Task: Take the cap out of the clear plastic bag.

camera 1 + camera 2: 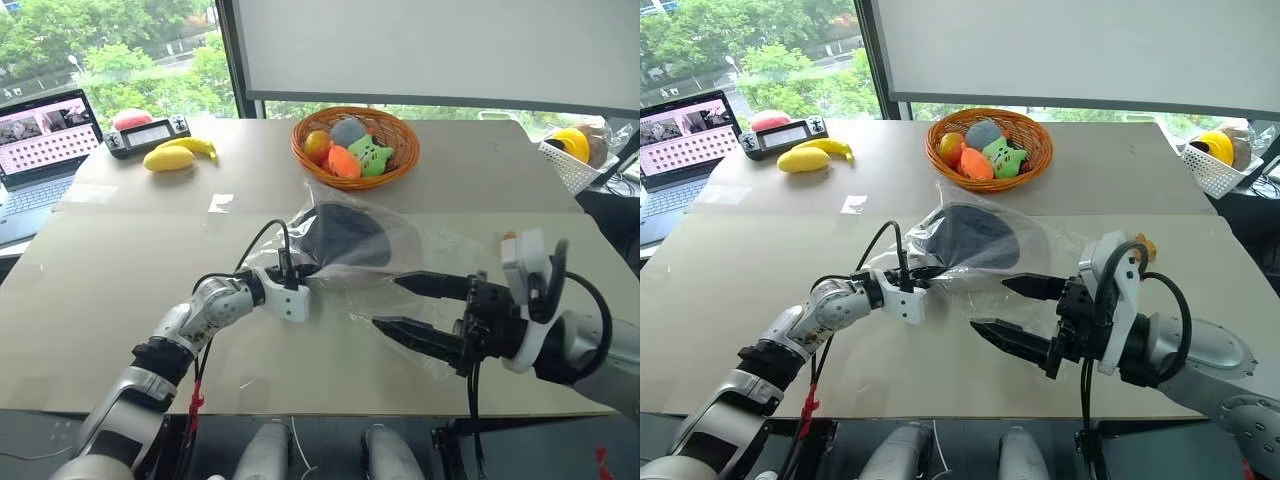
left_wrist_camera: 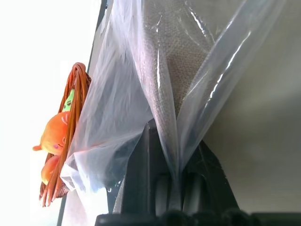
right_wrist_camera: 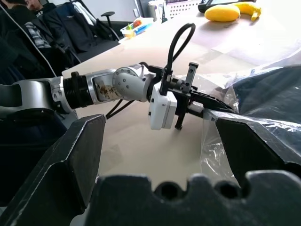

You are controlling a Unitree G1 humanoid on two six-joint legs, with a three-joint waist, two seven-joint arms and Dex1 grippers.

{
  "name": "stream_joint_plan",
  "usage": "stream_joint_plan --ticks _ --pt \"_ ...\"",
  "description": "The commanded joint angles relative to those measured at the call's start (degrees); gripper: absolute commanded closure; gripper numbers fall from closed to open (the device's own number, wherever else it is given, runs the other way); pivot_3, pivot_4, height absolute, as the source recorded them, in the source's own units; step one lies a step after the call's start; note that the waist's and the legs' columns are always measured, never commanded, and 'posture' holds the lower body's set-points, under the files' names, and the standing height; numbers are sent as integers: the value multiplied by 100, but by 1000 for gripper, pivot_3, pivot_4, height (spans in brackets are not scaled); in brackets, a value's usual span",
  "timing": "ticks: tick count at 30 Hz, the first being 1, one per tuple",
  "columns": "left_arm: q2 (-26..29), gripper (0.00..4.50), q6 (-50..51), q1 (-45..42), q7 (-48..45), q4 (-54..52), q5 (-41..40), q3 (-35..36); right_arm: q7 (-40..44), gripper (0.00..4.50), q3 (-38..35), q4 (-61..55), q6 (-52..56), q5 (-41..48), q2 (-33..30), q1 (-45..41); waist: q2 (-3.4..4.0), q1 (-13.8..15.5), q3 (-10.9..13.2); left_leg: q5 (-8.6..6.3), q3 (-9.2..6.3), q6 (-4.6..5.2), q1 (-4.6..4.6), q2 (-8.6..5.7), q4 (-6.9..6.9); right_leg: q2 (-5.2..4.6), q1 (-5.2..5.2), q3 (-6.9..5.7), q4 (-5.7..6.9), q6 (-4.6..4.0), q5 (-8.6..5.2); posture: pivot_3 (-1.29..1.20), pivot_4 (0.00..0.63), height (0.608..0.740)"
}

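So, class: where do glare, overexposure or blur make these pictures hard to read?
Left wrist view: the window side is blown out to white, and the clear plastic bag is streaked with highlights. Right wrist view: the right gripper's own fingers are dark and soft. Left eye view: the bag's gloss partly veils the cap.

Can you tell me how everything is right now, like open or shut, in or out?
left gripper: shut on the clear plastic bag's edge
right gripper: open, holding nothing
clear plastic bag: crumpled on the table, cap inside
cap: still in the bag
wicker basket: upright, holding toys
laptop: open, screen on
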Motion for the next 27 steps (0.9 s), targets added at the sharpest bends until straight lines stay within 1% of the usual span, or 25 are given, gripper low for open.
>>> stream_joint_plan --ticks 1,2,7,10,12,14,16,18,20,23,25,26,27 --pt "478 4461 -992 -155 269 744 67 -14 -48 0 -98 -161 -203 4 -4 -48 0 -70 0 0 0 0 0 1 -2 0 -2 0 0 -1 0 0 150 740" --pt "574 4461 -1245 -249 374 1024 84 -15 -55 0 -96 -166 -210 -7 -1 -39 0 -99 0 0 0 0 1 0 -4 0 -2 1 1 -1 0 0 150 740" --pt "1247 4461 -3149 -1167 1575 2927 718 -119 -74 0 -12 -188 -243 -120 55 -9 -8 -152 3 0 1 0 3 1 -4 1 -4 1 6 1 0 0 150 740" --pt "1464 4461 -3392 -1822 2323 3826 1230 -332 -65 0 44 -197 -254 -193 96 -2 -22 -125 11 0 1 0 -5 1 -4 1 -9 -1 3 3 -1 0 150 740" --pt "1472 4461 -3117 -2277 2971 4150 1839 -688 -51 0 95 -203 -237 -284 115 18 -30 -72 13 0 1 0 -10 -4 -3 -4 -8 -3 -2 9 0 0 150 740" --pt "1426 4461 -2699 -2716 3802 4349 2626 -1251 -48 0 147 -226 -221 -372 127 48 -40 -9 15 0 -2 -1 -15 -12 -1 -9 -6 -9 -6 18 -2 0 150 740" --pt "1278 4461 -2039 -3035 4400 4600 3222 -1781 -58 0 197 -246 -231 -428 150 57 -49 15 16 0 -2 -1 -21 -15 0 -11 -6 -10 -10 22 -3 0 150 740" --pt "1120 4461 -1439 -3222 4716 4848 3504 -2096 -77 0 246 -254 -240 -470 176 39 -58 22 19 0 -2 -1 -25 -16 0 -11 -8 -11 -10 24 -4 0 150 740" --pt "989 4461 -1170 -3321 4910 4998 3659 -2314 -136 0 276 -291 -242 -503 200 30 -69 7 25 0 -1 -1 -25 -15 0 -11 -10 -10 -7 25 -4 0 150 740" --pt "818 4461 -1060 -3364 5058 5126 3780 -2557 -253 0 255 -370 -237 -520 216 52 -76 -30 29 0 -1 -1 -25 -15 -1 -11 -16 -10 0 25 -5 0 150 740" --pt "786 3789 -1069 -3313 5035 5174 3706 -2570 -297 0 212 -404 -230 -505 210 87 -78 -41 29 0 -1 -1 -25 -14 -1 -11 -16 -10 -1 25 -5 0 150 740" --pt "771 3588 -1071 -3281 4912 5208 3564 -2477 -312 0 196 -409 -227 -497 205 97 -79 -42 30 0 -1 -1 -25 -14 -1 -11 -15 -9 0 25 -5 0 150 740" --pt "761 3229 -1071 -3263 4818 5233 3459 -2405 -320 0 186 -412 -227 -489 200 103 -80 -42 30 0 -1 -1 -26 -14 -1 -11 -16 -10 -1 25 -5 0 150 740"
